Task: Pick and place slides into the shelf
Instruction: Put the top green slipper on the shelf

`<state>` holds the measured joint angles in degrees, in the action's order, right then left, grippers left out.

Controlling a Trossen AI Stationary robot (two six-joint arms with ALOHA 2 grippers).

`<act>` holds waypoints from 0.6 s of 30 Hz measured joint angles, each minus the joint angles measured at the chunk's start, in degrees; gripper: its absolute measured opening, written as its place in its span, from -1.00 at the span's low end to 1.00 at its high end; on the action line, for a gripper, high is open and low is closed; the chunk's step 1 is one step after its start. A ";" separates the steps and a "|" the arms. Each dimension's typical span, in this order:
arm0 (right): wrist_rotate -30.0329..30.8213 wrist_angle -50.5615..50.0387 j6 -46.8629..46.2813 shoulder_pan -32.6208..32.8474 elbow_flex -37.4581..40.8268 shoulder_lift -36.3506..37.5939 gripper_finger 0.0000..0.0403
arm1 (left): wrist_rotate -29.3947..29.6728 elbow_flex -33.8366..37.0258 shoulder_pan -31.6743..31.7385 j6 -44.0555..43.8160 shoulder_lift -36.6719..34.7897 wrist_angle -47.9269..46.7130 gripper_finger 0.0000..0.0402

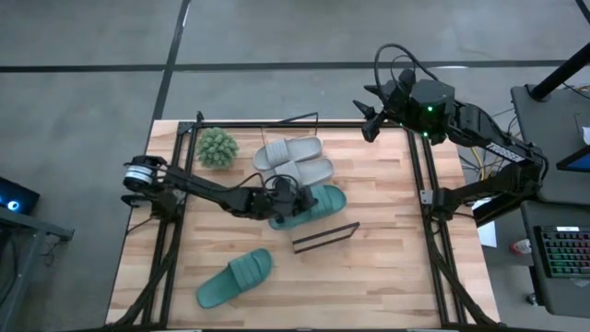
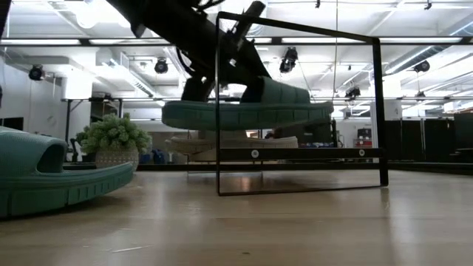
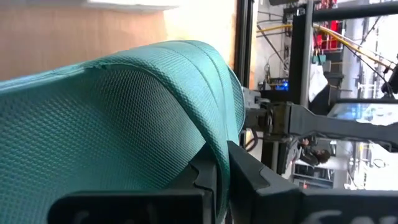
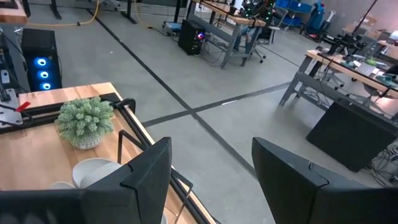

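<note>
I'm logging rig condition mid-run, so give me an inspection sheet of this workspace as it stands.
Surface: light wooden tabletop, bare over most of its right half.
Job's things: grey slides side by side at the rear; one teal slide lifted clear of the table; second teal slide lying near the front; black wire frame at centre.
Clutter: small fuzzy plant at the rear left.
Grippers: left gripper shut on the lifted slide's strap; right gripper open, parked past the rear right corner.
Cables: black loops above the right arm.
Surroundings: keyboard on a desk to the right; benches beyond.
</note>
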<state>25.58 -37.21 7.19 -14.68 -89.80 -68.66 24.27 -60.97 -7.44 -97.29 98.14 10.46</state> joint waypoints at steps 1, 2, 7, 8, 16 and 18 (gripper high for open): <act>0.00 0.01 0.25 0.00 0.00 0.00 0.07 | 0.00 -0.04 0.28 -0.19 0.17 0.01 -1.00; -0.02 0.02 0.35 0.01 0.00 0.00 0.07 | -0.02 0.01 0.41 -0.64 0.18 -0.16 -1.00; -0.02 0.02 0.42 0.00 0.00 0.00 0.07 | -0.10 0.22 1.55 -1.18 0.66 -0.24 -1.00; -0.02 0.03 0.43 0.00 0.00 0.00 0.07 | -0.23 0.26 1.82 -1.25 0.78 -0.46 -1.00; -0.02 0.03 0.99 0.00 0.00 0.00 0.07 | -1.77 0.12 2.14 -1.33 1.21 0.19 -1.00; -0.02 0.03 0.99 0.00 0.00 0.00 0.07 | -1.95 0.18 2.18 -1.34 1.21 0.06 -1.00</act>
<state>25.56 -37.19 8.19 -14.68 -89.80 -68.66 22.33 -60.80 -5.26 -98.63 99.35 10.52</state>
